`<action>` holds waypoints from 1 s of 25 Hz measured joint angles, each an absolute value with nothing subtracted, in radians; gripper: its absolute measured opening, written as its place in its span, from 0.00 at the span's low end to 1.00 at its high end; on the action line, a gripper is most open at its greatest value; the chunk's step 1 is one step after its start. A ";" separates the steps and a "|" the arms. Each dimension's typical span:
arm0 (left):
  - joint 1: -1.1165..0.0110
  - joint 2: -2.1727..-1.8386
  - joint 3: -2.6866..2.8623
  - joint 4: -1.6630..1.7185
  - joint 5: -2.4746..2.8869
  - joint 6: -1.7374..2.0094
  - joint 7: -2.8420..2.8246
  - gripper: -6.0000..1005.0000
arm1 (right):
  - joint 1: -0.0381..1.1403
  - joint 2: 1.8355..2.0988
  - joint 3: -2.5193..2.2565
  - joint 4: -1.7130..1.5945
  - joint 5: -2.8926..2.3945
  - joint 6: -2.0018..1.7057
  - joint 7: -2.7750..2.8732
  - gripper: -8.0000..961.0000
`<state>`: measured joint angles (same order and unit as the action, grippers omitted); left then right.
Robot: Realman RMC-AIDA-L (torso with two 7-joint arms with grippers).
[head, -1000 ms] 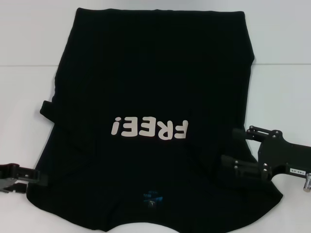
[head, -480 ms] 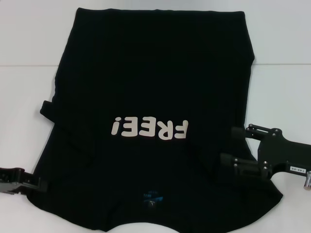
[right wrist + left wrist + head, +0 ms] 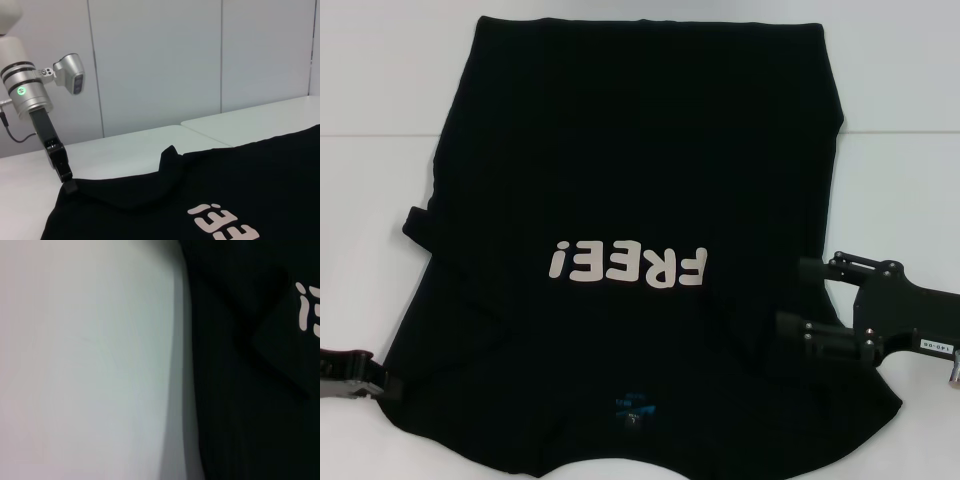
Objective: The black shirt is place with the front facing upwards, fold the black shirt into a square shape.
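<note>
black cotton: you see the black shirt (image 3: 630, 200) spread flat on the white table (image 3: 910, 190), chest side up, filling most of the head view.
lettering: off-white "free!" (image 3: 626, 264) reads upside down to you; the blue neck label (image 3: 632, 410) lies nearest the robot, the hem at the far end.
sleeve: one sleeve tip (image 3: 417, 224) pokes out past the shirt's left edge.
left gripper (image 3: 380, 379): you find it low at the shirt's near left corner, its tip meeting the cloth edge; you cannot tell whether the fingers are parted or pinched.
right gripper (image 3: 798, 298): it sits over the shirt's near right edge, two fingers (image 3: 820, 340) spread apart with cloth between and beneath them, nothing clamped.
right wrist view: the shirt's left corner (image 3: 75, 187) lies flat at the left gripper's tip.
</note>
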<state>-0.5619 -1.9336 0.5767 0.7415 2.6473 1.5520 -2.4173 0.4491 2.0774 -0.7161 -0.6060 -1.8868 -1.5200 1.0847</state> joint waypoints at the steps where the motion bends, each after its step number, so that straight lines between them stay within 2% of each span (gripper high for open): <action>1: -0.564 -1.934 0.577 0.738 2.647 1.554 -2.417 0.33 | 0.449 2.077 -0.716 -0.606 -1.887 -1.520 1.088 0.83; 6: -0.566 -1.935 0.574 0.734 2.647 1.566 -2.416 0.10 | 0.462 2.061 -0.722 -0.667 -1.926 -1.520 1.306 0.83; 9: -0.563 -1.934 0.565 0.741 2.635 1.577 -2.413 0.08 | 0.502 2.035 -0.725 -0.766 -2.074 -1.520 1.625 0.83; 14: -0.564 -1.924 0.554 0.743 2.611 1.599 -2.403 0.05 | 0.631 1.957 -0.731 -0.814 -2.375 -1.593 2.049 0.82; 16: -0.564 -1.920 0.554 0.743 2.599 1.604 -2.398 0.05 | 0.669 1.939 -0.731 -0.815 -2.448 -1.640 2.135 0.82; 19: -0.565 -1.916 0.554 0.742 2.595 1.610 -2.394 0.05 | 0.708 1.935 -0.730 -0.843 -2.558 -1.705 2.274 0.82; 25: -0.564 -1.916 0.554 0.739 2.594 1.612 -2.384 0.05 | 0.726 1.944 -0.741 -0.815 -2.635 -1.711 2.387 0.82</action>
<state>-0.5639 -1.9158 0.5538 0.7393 2.5943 1.6117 -2.3845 0.7263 1.9440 -0.7412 -0.8146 -2.6349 -1.7111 2.3868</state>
